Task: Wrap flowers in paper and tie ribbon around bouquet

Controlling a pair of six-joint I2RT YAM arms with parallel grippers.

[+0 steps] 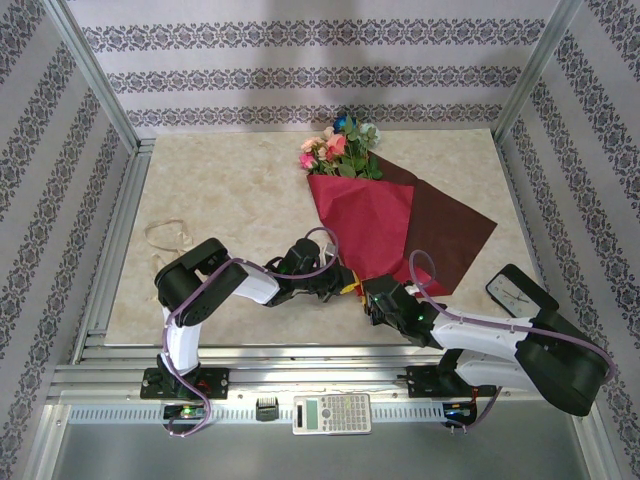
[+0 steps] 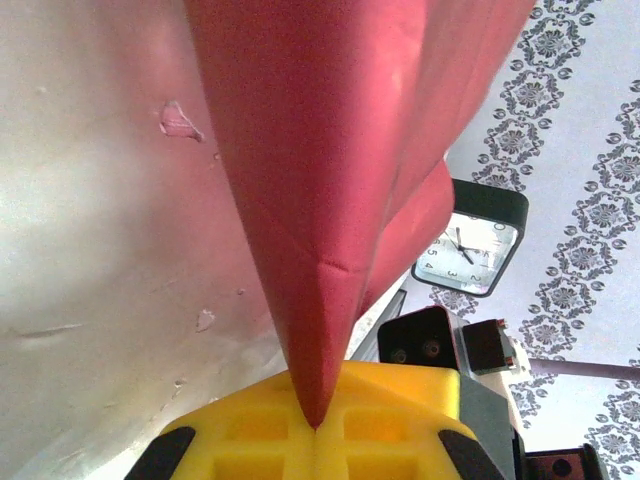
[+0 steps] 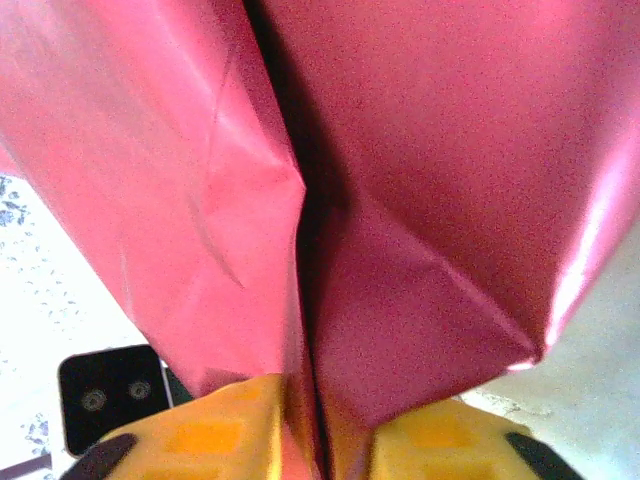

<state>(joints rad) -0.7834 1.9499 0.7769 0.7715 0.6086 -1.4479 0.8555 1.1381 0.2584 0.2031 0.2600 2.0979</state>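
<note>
There are one sheet of paper (image 1: 362, 215), one bunch of flowers (image 1: 340, 150), one ribbon (image 1: 166, 236) and two hands on the counter (image 1: 230, 180). The paper is folded into a cone around the stems. Its crimson face is up, and a duller maroon-brown flap (image 1: 445, 225) spreads flat toward 3 o'clock.

The cone's long axis runs almost straight from 6 to 12 o'clock. The narrow tip is at the near end, and the pink, peach and blue flower heads point to 12 o'clock, toward the far wall. It lies in the right half of the counter, near the middle.

The left hand (image 1: 345, 283) reaches in from 9 o'clock. In the left wrist view its yellow fingers (image 2: 250, 435) are closed together on the very point of the paper (image 2: 320, 200). The right hand (image 1: 378, 298) comes in from 4 o'clock, just beside the left one. In the right wrist view its fingers (image 3: 210, 435) are closing on a fold of the paper (image 3: 420, 200), which runs down between them.

The ribbon lies in a loose loop at 9 o'clock from the cone, well apart from it and from both hands. One small clock (image 1: 510, 292) stands at 3 o'clock from the tip. One calculator (image 1: 332, 412) sits on the rail at 6 o'clock.
</note>
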